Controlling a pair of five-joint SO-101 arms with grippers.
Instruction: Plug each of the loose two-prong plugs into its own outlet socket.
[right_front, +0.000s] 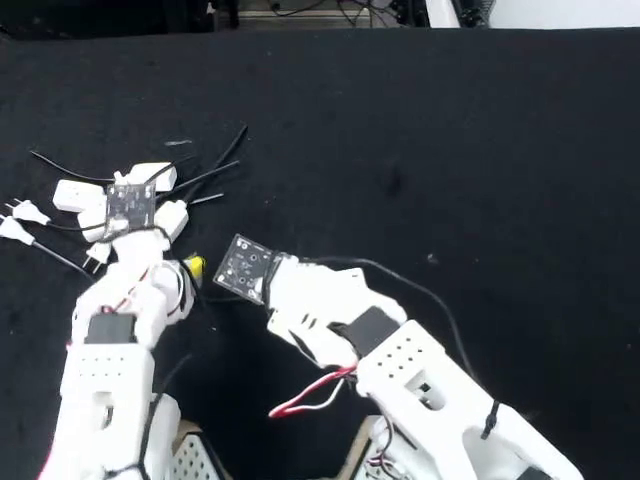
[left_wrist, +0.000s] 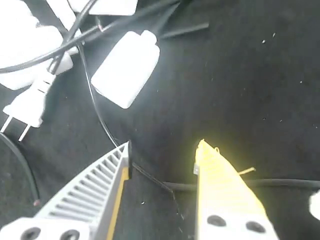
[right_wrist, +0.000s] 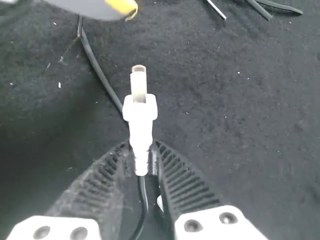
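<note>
My right gripper (right_wrist: 145, 152) is shut on a white two-prong plug (right_wrist: 141, 112) by its neck. The prongs point away from me, above the black table, and the plug's black cord runs back between the fingers. My left gripper (left_wrist: 162, 157) is open just above the table, with a thin black cord (left_wrist: 150, 175) lying across the gap between its grey and yellow fingers. Just beyond it lie a white outlet socket (left_wrist: 125, 70) and a loose white plug (left_wrist: 24, 111). In the high view, several white sockets (right_front: 72, 194) and loose plugs (right_front: 28, 212) cluster at the left.
Black cords (right_front: 215, 175) fan out from the cluster across the black table (right_front: 450, 150). A yellow part of the left arm (right_wrist: 122, 6) lies close ahead of the held plug. The two arms stand close together near the front edge.
</note>
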